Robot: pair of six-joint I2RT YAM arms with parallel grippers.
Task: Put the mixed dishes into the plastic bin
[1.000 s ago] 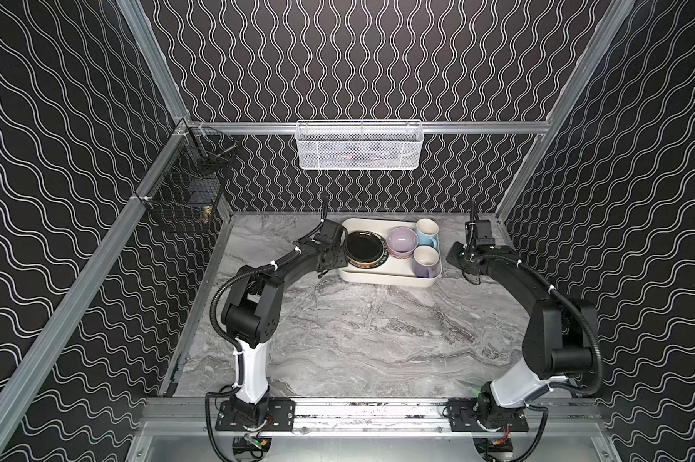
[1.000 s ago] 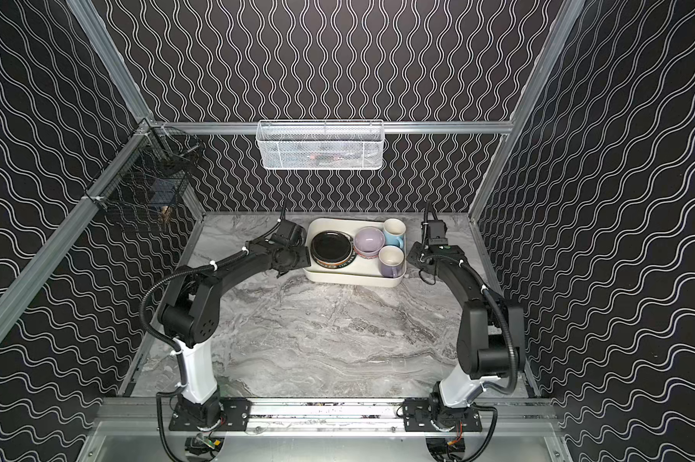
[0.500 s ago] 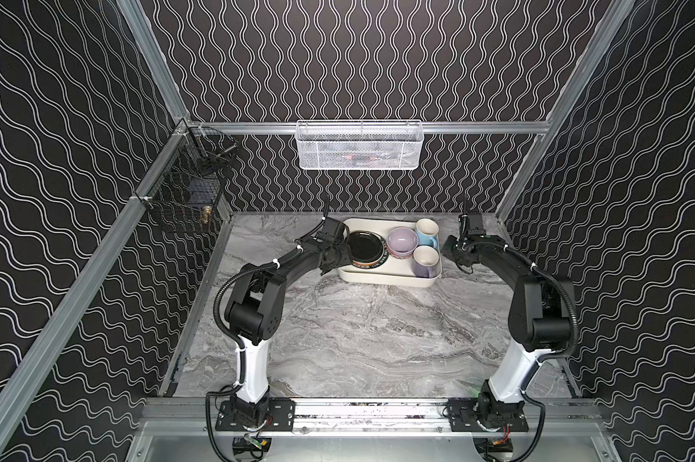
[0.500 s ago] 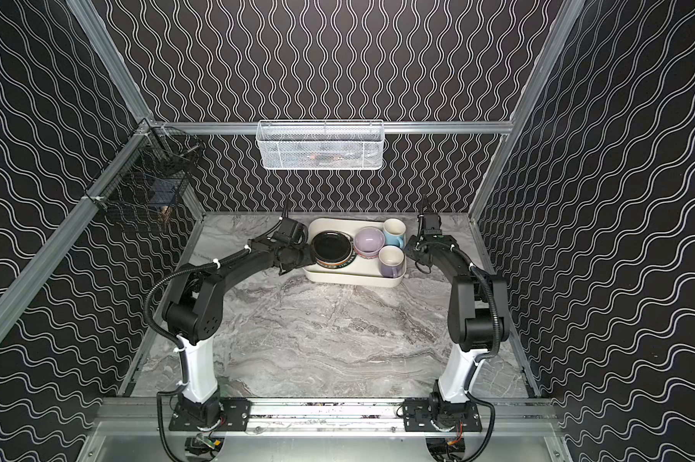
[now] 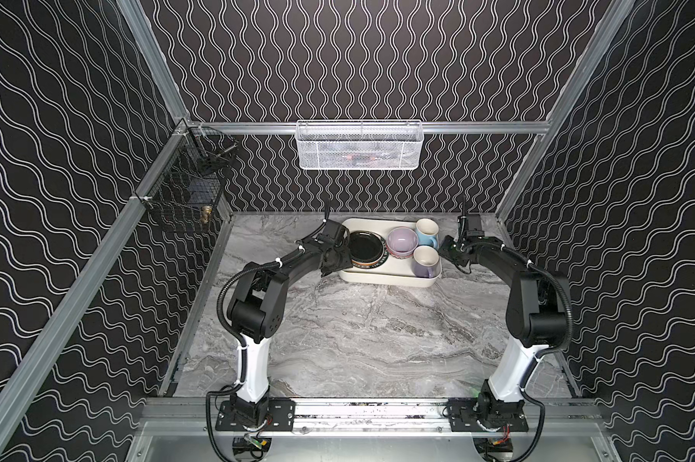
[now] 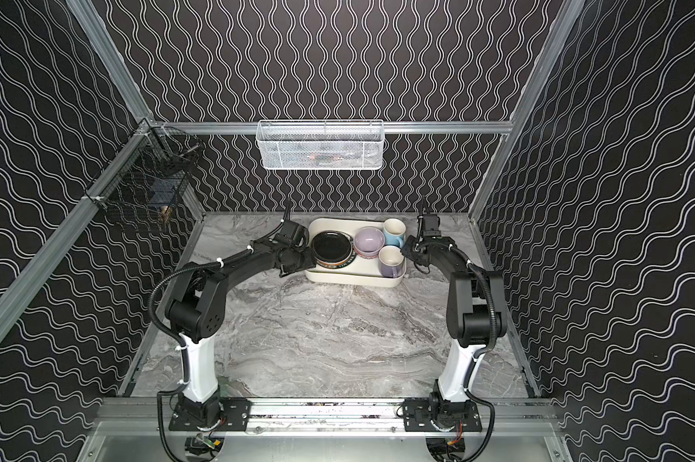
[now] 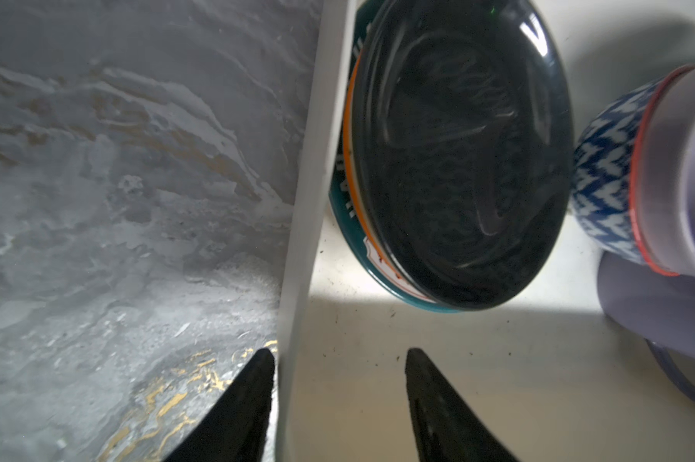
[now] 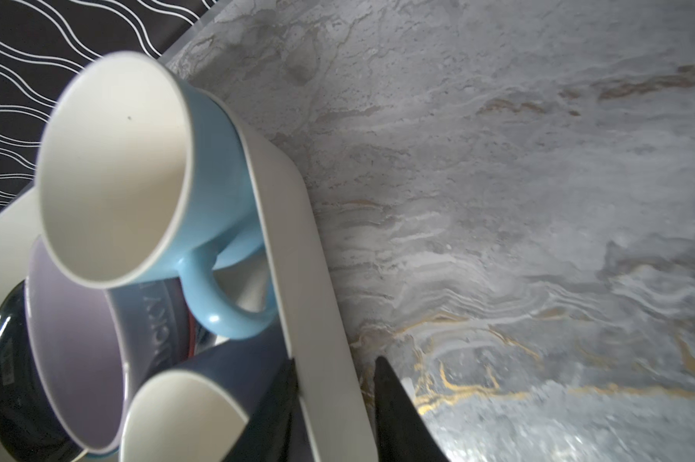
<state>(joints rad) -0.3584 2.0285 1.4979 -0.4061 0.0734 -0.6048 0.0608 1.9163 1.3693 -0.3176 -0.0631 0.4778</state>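
Both grippers have moved in to straddle opposite end walls of the cream plastic bin [image 5: 385, 276], the left gripper [image 7: 339, 356] and the right gripper [image 8: 335, 362] each part-open around the rim without clamping, while the black plate [image 5: 365, 246], lilac bowl [image 5: 401, 242] and both mugs [image 5: 426, 231] already sit inside, so the loading looks finished.

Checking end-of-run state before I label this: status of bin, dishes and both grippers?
plastic bin: on table, loaded.
plate stack: in bin, black plate on top.
lilac bowl: nested in patterned bowl, in bin.
light-blue mug: upright, in bin.
lilac mug: upright, in bin.
left gripper: open, straddling bin wall.
right gripper: open, straddling bin rim.
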